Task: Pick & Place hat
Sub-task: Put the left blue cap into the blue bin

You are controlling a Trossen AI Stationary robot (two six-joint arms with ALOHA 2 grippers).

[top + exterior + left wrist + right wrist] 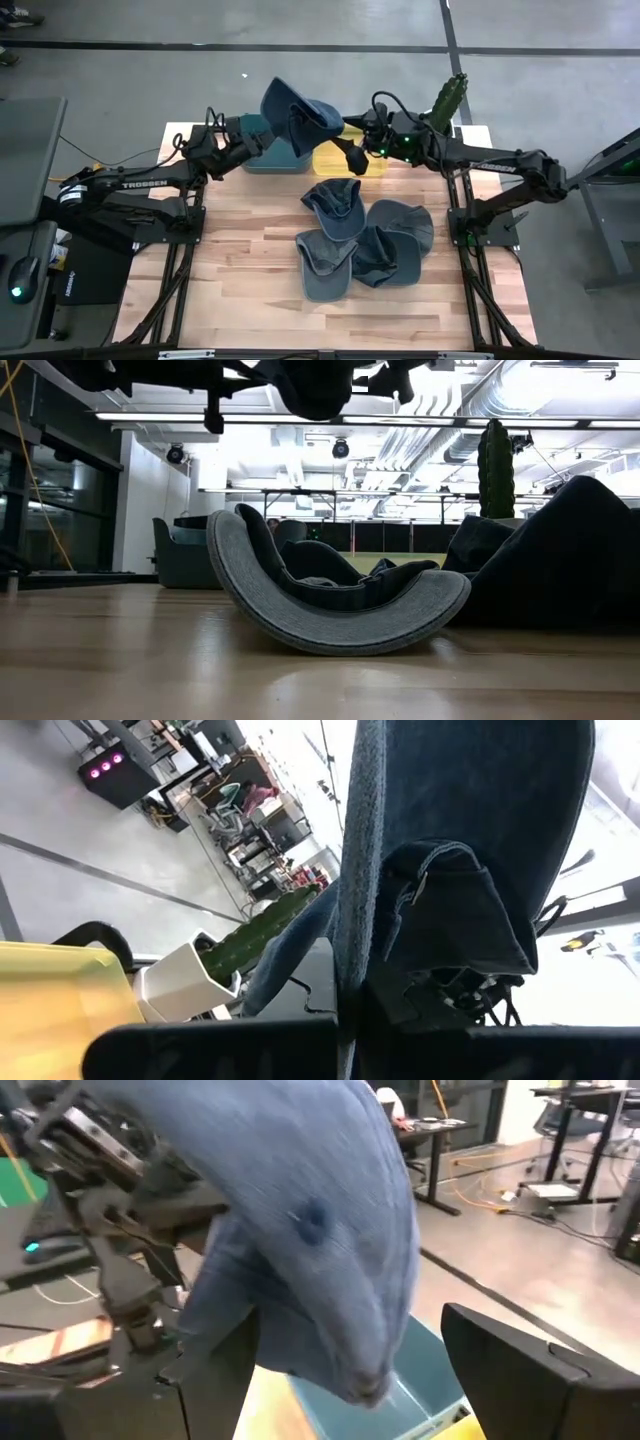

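Holding hat (298, 115) aloft | left claw (268, 130) beneath | right claw (350, 128) beside

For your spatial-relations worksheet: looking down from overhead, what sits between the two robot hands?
In the high view, a raised blue hat hangs between the left hand and the right hand, above the blue bin and yellow bin.

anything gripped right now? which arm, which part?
Left gripper holds a blue hat by its brim edge, above the bins. Right gripper is beside the hat, open, holding nothing.
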